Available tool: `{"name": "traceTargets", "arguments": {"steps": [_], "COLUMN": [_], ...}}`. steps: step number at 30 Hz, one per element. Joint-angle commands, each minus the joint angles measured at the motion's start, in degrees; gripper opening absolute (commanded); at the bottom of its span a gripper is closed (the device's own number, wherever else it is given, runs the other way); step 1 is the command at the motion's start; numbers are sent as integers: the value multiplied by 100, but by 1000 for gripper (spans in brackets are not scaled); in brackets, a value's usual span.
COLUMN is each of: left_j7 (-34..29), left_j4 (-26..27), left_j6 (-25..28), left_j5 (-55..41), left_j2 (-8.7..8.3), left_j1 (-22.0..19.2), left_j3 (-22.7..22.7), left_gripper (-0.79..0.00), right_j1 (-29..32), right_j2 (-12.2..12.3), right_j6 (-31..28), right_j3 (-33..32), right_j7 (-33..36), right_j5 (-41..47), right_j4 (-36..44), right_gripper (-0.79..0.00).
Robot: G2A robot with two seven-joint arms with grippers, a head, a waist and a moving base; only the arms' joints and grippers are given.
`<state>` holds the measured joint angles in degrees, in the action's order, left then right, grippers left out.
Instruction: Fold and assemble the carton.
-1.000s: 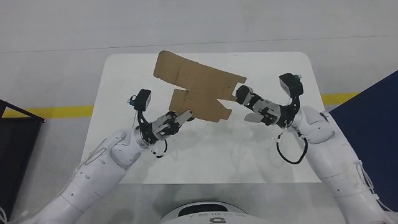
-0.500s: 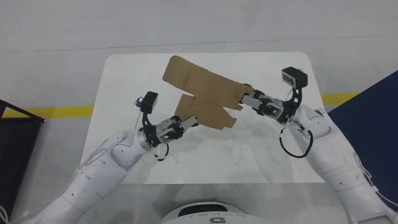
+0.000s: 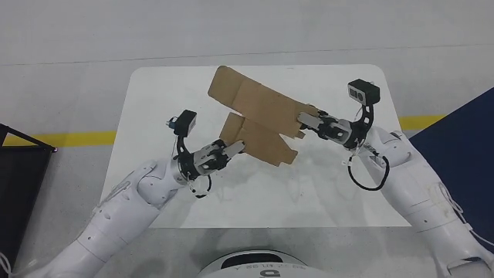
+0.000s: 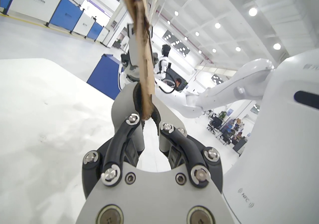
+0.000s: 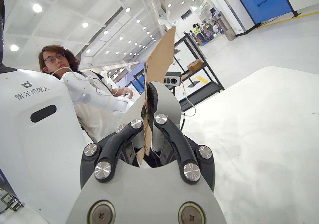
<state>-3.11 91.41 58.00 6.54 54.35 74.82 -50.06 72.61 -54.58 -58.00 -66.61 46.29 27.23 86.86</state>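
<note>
Over mid-table (image 3: 154, 100), top view: flat brown carton (image 3: 258, 116), an unfolded blank w/ flaps and cut notches, spans the gap btwn the two arms. Its long axis runs from the far side, left of centre, toward the right arm. Whether the far corner touches the table cannot be told.

Left gripper (image 3: 235, 148): at the carton's near-left flap, fingers partly open around the flap edge. In the left wrist view the cardboard (image 4: 139, 23) shows edge-on, loosely btwn both fingers (image 4: 124, 103) and rising away from them, w/ the table surface (image 4: 37, 98) beyond.

Right gripper (image 3: 305, 120): at the carton's right-hand edge, approx. opposite the left gripper. In the right wrist view the fingers (image 5: 164, 103) are closed on the sheet (image 5: 160, 60), which also shows edge-on; its lower edge sits deep btwn them.
</note>
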Motion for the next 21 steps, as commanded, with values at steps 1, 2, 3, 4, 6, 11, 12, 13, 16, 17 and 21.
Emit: {"name": "traceTargets", "arguments": {"steps": [1, 2, 3, 4, 6, 11, 12, 13, 16, 17, 21], "left_j7": [-46, -212, -358, -497, -803, -1335, -1470, -1628, -1963, -2039, -2381], "left_j4": [57, 114, 173, 209, 208, 241, 228, 214, 110, 67, -104], "left_j6": [0, 0, 0, 0, 0, 0, 0, 0, 0, 0, 0], "left_j5": [-288, -369, -538, -737, -1055, -2023, -2150, -2259, -2526, -2607, -2827], "left_j2": [-32, -56, -80, -104, -150, -156, -142, -124, -52, -24, 83], "left_j1": [49, 75, 110, 132, 146, 144, 130, 113, 37, 10, -46], "left_j3": [-84, -89, -89, -107, -189, -354, -358, -339, -320, -323, -329], "left_gripper": [0, 0, 0, 0, 0, -105, -142, -148, -296, -394, -471], "right_j1": [42, 73, 105, 135, 184, 191, 177, 160, 110, 99, 106], "right_j2": [28, 40, 52, 60, 71, 81, 80, 78, 70, 67, 63], "right_j6": [0, 0, 0, 0, 0, 0, 0, 0, 0, 0, 0], "right_j3": [-97, -151, -208, -250, -293, -284, -272, -257, -205, -196, -221], "right_j7": [0, 0, 0, 0, 0, 0, 0, -1, -1, -1, -1], "right_j5": [1, 12, 7, -7, -15, -97, -115, -136, -191, -203, -237], "right_j4": [26, 40, 44, 63, 103, 156, 157, 157, 173, 180, 194], "right_gripper": [-785, -785, -785, -785, -785, -785, -785, -785, -785, -785, -785]}}
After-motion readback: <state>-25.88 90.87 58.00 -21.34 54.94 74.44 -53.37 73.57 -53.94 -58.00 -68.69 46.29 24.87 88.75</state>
